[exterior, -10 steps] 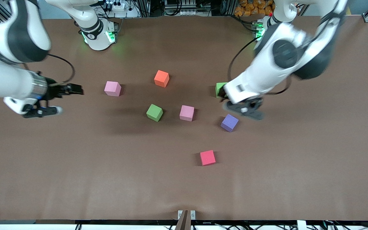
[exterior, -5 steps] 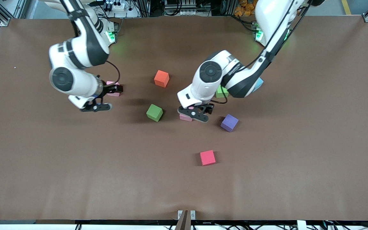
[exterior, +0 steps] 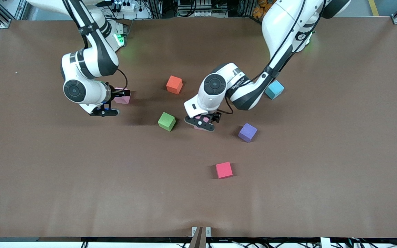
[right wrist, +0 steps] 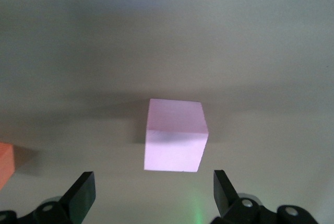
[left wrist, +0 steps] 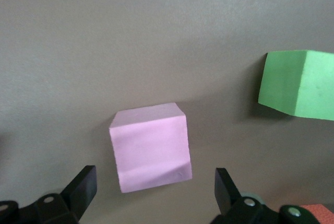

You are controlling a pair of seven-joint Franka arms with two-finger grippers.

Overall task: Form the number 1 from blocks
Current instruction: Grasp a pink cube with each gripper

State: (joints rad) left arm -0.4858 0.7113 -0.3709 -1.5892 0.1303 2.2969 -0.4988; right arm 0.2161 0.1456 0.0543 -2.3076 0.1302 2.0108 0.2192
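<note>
The left gripper (exterior: 202, 121) hangs wide open over a pink block (left wrist: 150, 145) at table centre, holding nothing; a green block (exterior: 166, 121) sits at its nine o'clock, the purple block (exterior: 247, 132) at four. The right gripper (exterior: 110, 103), also wide open and empty, hangs over the other pink block (right wrist: 175, 135).

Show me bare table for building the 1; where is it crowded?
Free: the table nearer the camera than the red cube. Crowded: mid-table, where the open left hand hangs over a pink cube between green cube and purple cube.
</note>
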